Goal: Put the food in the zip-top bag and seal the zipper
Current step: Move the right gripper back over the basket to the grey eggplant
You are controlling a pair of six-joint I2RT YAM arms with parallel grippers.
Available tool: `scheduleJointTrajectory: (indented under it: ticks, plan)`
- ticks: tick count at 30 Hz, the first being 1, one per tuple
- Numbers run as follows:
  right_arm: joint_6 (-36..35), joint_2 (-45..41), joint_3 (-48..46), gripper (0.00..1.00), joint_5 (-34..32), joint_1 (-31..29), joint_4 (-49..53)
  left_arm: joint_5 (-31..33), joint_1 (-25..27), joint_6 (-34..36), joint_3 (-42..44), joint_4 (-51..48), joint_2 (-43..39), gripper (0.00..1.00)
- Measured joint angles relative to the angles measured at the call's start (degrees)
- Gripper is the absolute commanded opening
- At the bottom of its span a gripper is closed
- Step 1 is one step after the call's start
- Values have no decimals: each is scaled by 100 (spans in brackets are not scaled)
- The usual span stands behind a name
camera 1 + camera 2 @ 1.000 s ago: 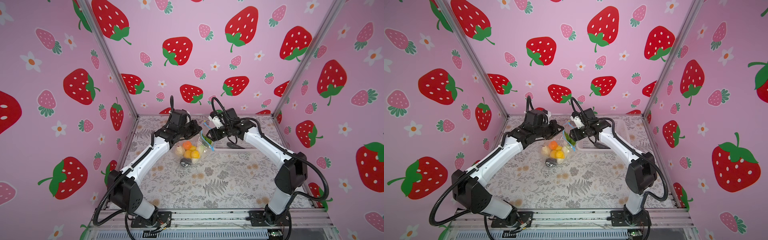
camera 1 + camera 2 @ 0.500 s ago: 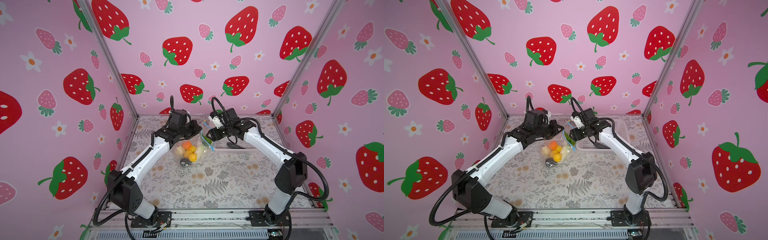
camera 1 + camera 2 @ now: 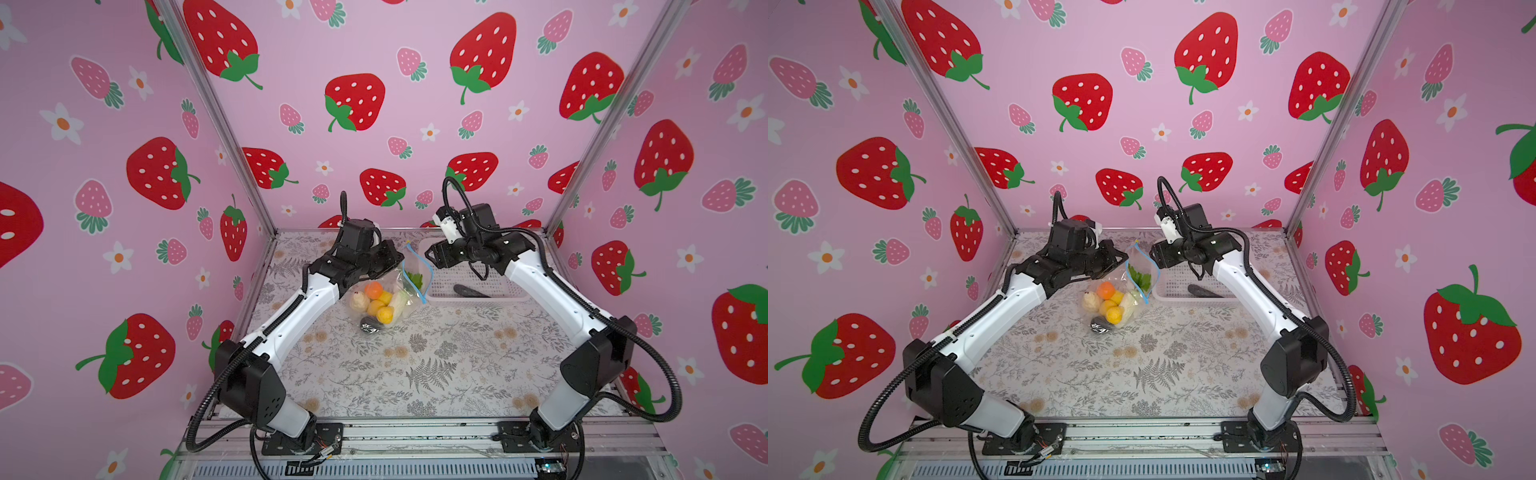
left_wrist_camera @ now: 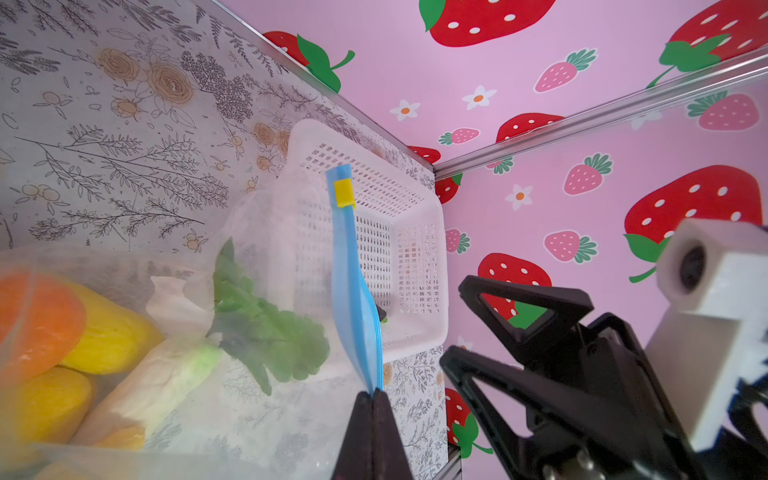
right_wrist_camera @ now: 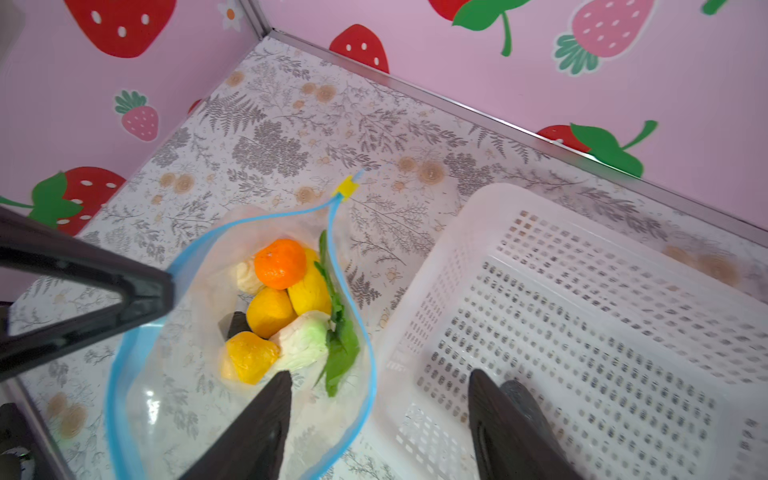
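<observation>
Left gripper (image 4: 374, 392) pinched on zipper (image 4: 353, 291), apparently to hold bag (image 5: 166, 415) mouth open for loading; right gripper (image 5: 379, 374) above bag, jaws spread.

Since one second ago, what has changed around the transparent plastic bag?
The open right tool drew back from the mouth of the crinkly transparent zip-top bag, toward the white perforated plastic basket. Nothing was gripped or released. The left tool stays shut on the light blue zipper strip; a yellow toy fruit in the bag has shifted a little.
</observation>
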State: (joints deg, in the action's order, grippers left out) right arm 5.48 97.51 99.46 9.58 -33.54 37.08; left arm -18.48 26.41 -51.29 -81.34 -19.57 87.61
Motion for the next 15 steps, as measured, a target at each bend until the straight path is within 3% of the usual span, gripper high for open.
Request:
scheduleJointTrajectory:
  ticks: [6, 10, 15]
  plan:
    - [-1095, 173, 144, 71, -339, 297, 199, -17, 17, 28, -190, -251, 20, 0]
    - [-2194, 726, 348, 70, -345, 299, 623, -24, 33, 55, -413, -378, 85, 0]
    - [-2918, 1565, 380, 68, -337, 398, 1217, -63, 37, 72, -490, -468, 105, 0]
